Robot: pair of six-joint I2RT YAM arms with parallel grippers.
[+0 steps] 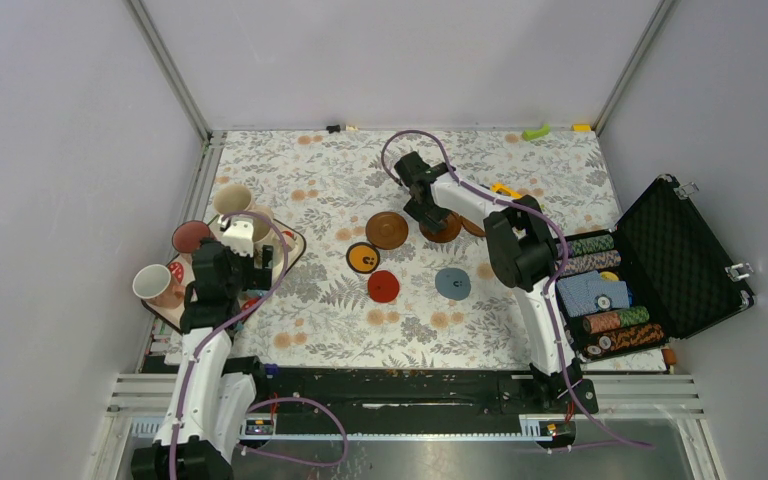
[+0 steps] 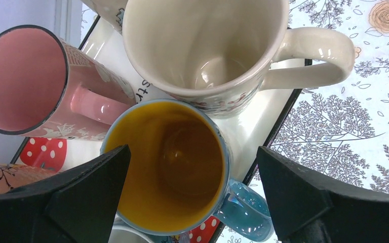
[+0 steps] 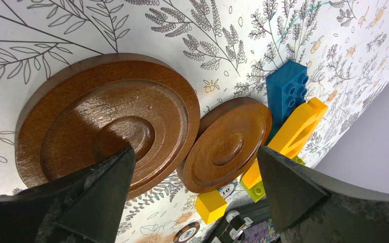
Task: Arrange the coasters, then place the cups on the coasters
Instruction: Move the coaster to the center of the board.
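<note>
In the left wrist view my left gripper (image 2: 193, 151) hangs open above the blue cup (image 2: 167, 167) with the yellow inside, one finger on each side of its rim. A cream cup (image 2: 202, 45) and a pink cup (image 2: 23, 81) stand beside it on the strawberry tray (image 2: 278, 101). My right gripper (image 3: 196, 152) is open over two dark brown coasters (image 3: 106, 121) (image 3: 230, 147) that lie edge to edge. In the top view a third brown coaster (image 1: 387, 230), an orange one (image 1: 362, 258), a red one (image 1: 383, 286) and a grey-blue one (image 1: 452, 283) lie mid-table.
An open black case (image 1: 650, 270) of poker chips stands at the right. Blue (image 3: 286, 91) and yellow (image 3: 299, 129) bricks, a small yellow block (image 3: 211, 205) and loose chips (image 3: 186, 233) lie close to the two brown coasters. The tray sits at the table's left edge.
</note>
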